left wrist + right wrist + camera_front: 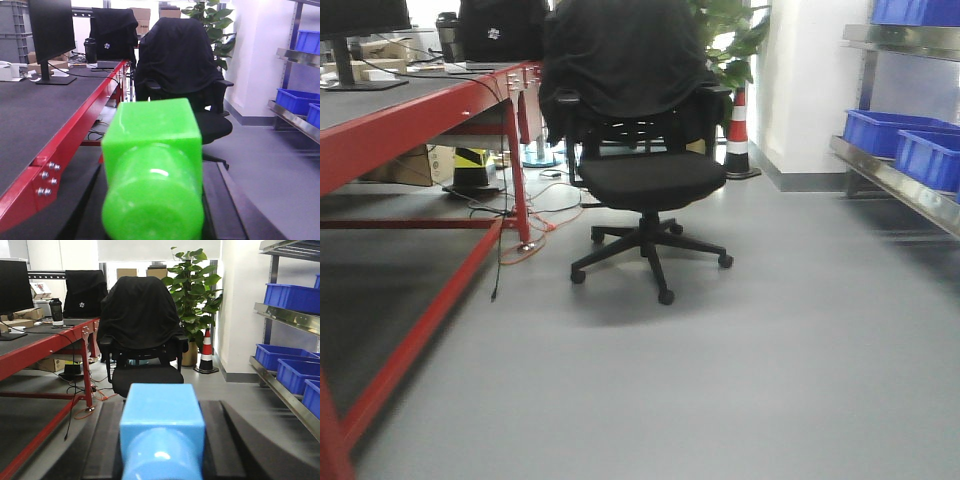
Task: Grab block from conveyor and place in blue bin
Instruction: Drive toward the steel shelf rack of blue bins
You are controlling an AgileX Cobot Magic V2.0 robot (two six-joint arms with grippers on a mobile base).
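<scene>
**Left wrist view.** The left gripper (160,170) is closed on a green block (152,190), which fills the frame at 6 o'clock. The block is a cube with a rounded part nearer the camera. It sits between the two dark left fingers (227,200), its flanks touching them at 9 and 3 o'clock. Beyond it, a red-framed table (75,135) runs from 9 to 11 o'clock and carries a monitor (50,35) and a dark flask (90,50). An office chair (180,65) draped in black cloth stands at 12 o'clock.

**Right wrist view.** The right gripper (164,405) clamps a blue block (162,430) of the same form at 6 o'clock. This block lies between the right fingers (227,440) and touches both. A potted plant (192,295) and a traffic cone (206,352) stand at 1 o'clock. Blue bins (292,297) sit on a metal shelf (280,315) at 3 o'clock, well apart from the block.

**Front view.** The table is at 9 o'clock, the chair at 12 o'clock, the cone at 1 o'clock and the bins at 3 o'clock, all on a grey floor (770,350). An orange cable (535,240) lies beside the table leg
</scene>
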